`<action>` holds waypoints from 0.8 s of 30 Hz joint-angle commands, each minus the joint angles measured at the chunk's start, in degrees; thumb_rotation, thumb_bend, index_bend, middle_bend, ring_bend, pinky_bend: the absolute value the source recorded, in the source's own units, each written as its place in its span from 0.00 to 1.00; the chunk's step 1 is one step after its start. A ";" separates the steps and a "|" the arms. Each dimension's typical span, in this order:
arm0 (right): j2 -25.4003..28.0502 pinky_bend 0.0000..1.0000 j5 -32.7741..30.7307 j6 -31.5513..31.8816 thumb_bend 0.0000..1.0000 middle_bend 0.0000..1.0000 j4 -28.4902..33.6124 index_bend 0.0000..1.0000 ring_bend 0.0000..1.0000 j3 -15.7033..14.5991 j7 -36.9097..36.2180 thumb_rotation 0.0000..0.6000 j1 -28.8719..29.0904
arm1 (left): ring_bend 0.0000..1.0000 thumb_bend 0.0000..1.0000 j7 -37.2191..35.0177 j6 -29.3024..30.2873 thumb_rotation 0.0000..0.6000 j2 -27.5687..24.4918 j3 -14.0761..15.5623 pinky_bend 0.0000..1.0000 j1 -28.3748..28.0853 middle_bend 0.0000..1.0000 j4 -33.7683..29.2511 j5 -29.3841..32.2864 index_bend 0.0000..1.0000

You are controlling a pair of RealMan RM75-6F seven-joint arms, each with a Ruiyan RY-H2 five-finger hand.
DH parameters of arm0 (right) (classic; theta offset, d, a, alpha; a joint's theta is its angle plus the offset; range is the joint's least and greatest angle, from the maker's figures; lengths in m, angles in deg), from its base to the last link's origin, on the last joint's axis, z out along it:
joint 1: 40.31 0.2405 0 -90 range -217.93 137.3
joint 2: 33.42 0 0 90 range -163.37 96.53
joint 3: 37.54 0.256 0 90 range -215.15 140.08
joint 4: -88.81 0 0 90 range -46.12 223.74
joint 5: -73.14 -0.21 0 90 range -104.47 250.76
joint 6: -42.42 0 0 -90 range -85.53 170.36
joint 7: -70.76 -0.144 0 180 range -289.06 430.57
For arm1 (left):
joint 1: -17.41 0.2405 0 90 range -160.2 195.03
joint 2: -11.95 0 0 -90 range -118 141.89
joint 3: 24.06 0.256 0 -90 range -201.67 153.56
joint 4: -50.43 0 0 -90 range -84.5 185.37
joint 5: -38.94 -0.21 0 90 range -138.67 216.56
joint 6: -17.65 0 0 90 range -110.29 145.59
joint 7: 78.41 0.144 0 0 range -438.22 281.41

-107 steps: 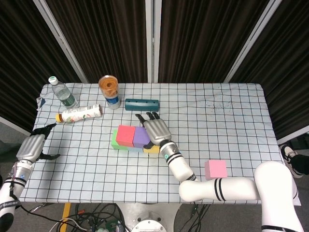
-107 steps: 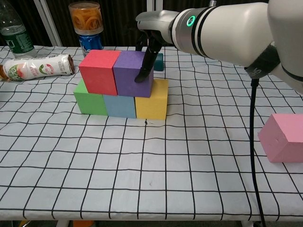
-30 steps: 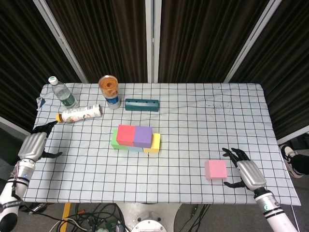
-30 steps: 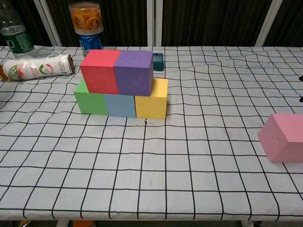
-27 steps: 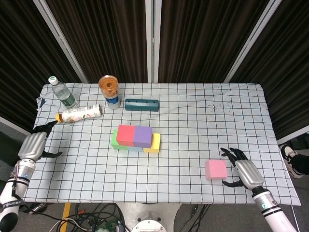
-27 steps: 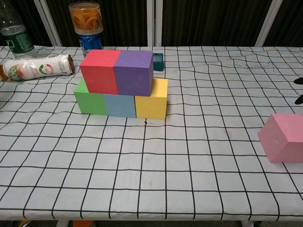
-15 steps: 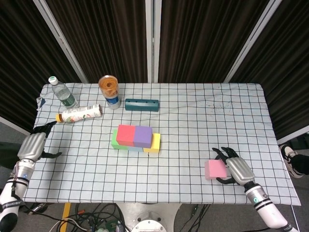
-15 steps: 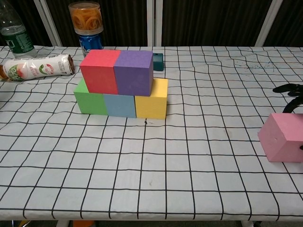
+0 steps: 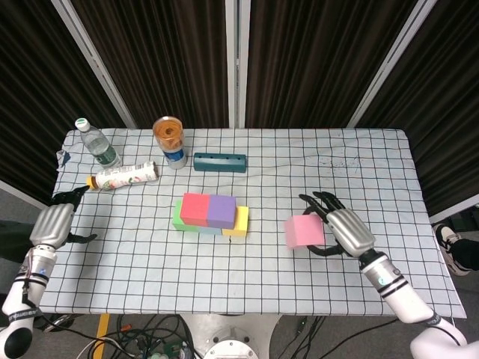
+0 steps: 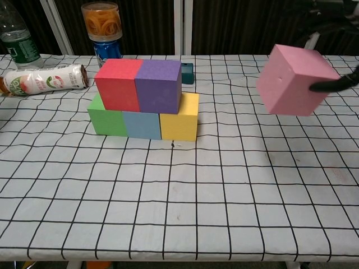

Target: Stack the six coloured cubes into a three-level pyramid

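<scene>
A green cube (image 10: 106, 116), a light blue cube (image 10: 141, 124) and a yellow cube (image 10: 180, 116) form a row on the table. On top of them sit a red cube (image 10: 118, 84) and a purple cube (image 10: 159, 85), side by side. My right hand (image 9: 344, 232) grips a pink cube (image 9: 304, 231) and holds it in the air, right of the stack; in the chest view this pink cube (image 10: 295, 80) hangs well above the cloth. My left hand (image 9: 51, 224) rests at the table's left edge with fingers apart, holding nothing.
At the back left stand a water bottle (image 9: 96, 143), a lying drink bottle (image 9: 123, 176), a can with an orange-topped container (image 9: 169, 138) on it, and a dark teal box (image 9: 219, 161). The checked tablecloth (image 9: 150, 254) covers the table.
My right hand closed around the pink cube at the front right, lifted it off the table and carried it left toward the stack. The left hand stayed put.
</scene>
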 commanded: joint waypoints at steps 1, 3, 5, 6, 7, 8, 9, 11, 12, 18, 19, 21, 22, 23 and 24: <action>2.35 0.00 -7.78 -6.23 0.24 0.43 5.22 0.00 0.02 6.17 2.27 1.00 6.35 | 0.10 0.09 2.38 2.15 1.00 1.99 0.26 0.09 0.13 0.07 0.96 -0.82 0.07; 2.78 0.00 -12.67 -9.23 0.23 0.42 6.55 0.00 0.02 8.54 4.05 1.00 9.51 | 0.10 0.09 2.70 2.39 1.00 2.55 0.53 0.09 0.18 0.07 1.01 -1.40 0.07; 2.57 0.00 -17.82 -12.15 0.23 0.42 6.95 0.00 0.02 10.34 6.17 1.00 12.94 | 0.10 0.09 2.68 2.11 1.00 2.77 0.68 0.09 0.10 0.07 1.02 -1.67 0.07; 2.24 0.00 -20.14 -13.19 0.23 0.42 6.94 0.00 0.02 11.04 7.06 1.00 14.50 | 0.10 0.09 2.65 1.90 1.00 2.80 0.70 0.09 0.03 0.07 1.01 -1.68 0.07; 1.75 0.00 -22.30 -13.97 0.23 0.42 6.76 0.00 0.02 11.65 8.05 1.00 16.04 | 0.10 0.09 2.58 1.69 1.00 2.79 0.68 0.09 -0.03 0.07 0.96 -1.63 0.07; 1.16 0.00 -25.28 -14.97 0.23 0.42 6.41 0.00 0.02 12.21 9.57 1.00 18.14 | 0.10 0.09 2.58 1.40 1.00 2.71 0.68 0.09 -0.14 0.07 0.83 -1.57 0.07; 0.63 0.00 -27.57 -15.34 0.23 0.42 6.13 0.00 0.02 12.65 10.67 1.00 19.68 | 0.10 0.09 2.61 1.23 1.00 2.60 0.69 0.09 -0.20 0.07 0.68 -1.57 0.07; -0.69 0.00 -32.82 -15.54 0.23 0.42 5.46 0.00 0.02 13.29 13.47 1.00 23.19 | 0.10 0.09 2.85 1.21 1.00 2.38 0.74 0.09 -0.24 0.07 0.38 -1.71 0.07; -1.26 0.00 -35.13 -15.36 0.23 0.42 5.27 0.00 0.02 13.52 14.55 1.00 24.62 | 0.10 0.09 2.95 1.23 1.00 2.32 0.76 0.09 -0.23 0.07 0.28 -1.76 0.07; -5.39 0.00 -48.94 -11.86 0.22 0.42 3.81 0.00 0.02 13.78 21.84 1.00 33.42 | 0.10 0.09 2.21 1.13 1.00 2.19 0.89 0.09 -0.02 0.07 -0.02 -2.11 0.07; -6.08 0.00 -50.77 -11.05 0.22 0.42 3.60 0.00 0.02 13.70 23.02 1.00 34.67 | 0.10 0.09 2.05 1.18 1.00 2.23 0.90 0.09 0.02 0.07 0.04 -2.22 0.07; -7.69 0.00 -54.99 -9.08 0.21 0.42 3.23 0.00 0.02 13.70 25.49 1.00 37.44 | 0.10 0.09 1.71 1.44 1.00 2.40 0.89 0.09 0.16 0.07 0.25 -2.51 0.07; -8.37 0.00 -56.67 -8.14 0.21 0.42 3.03 0.00 0.02 13.68 26.59 1.00 38.57 | 0.10 0.09 1.65 1.60 1.00 2.46 0.91 0.09 0.24 0.07 0.32 -2.69 0.07; -9.09 0.00 -58.19 -7.12 0.21 0.42 2.79 0.00 0.02 13.62 27.75 1.00 39.66 | 0.10 0.09 1.58 1.71 1.00 2.53 0.95 0.09 0.31 0.07 0.41 -2.83 0.07; -10.19 0.00 -60.15 -5.48 0.21 0.42 2.42 0.00 0.02 13.54 29.30 1.00 41.04 | 0.10 0.09 1.42 1.77 1.00 2.60 0.98 0.09 0.37 0.07 0.52 -3.00 0.07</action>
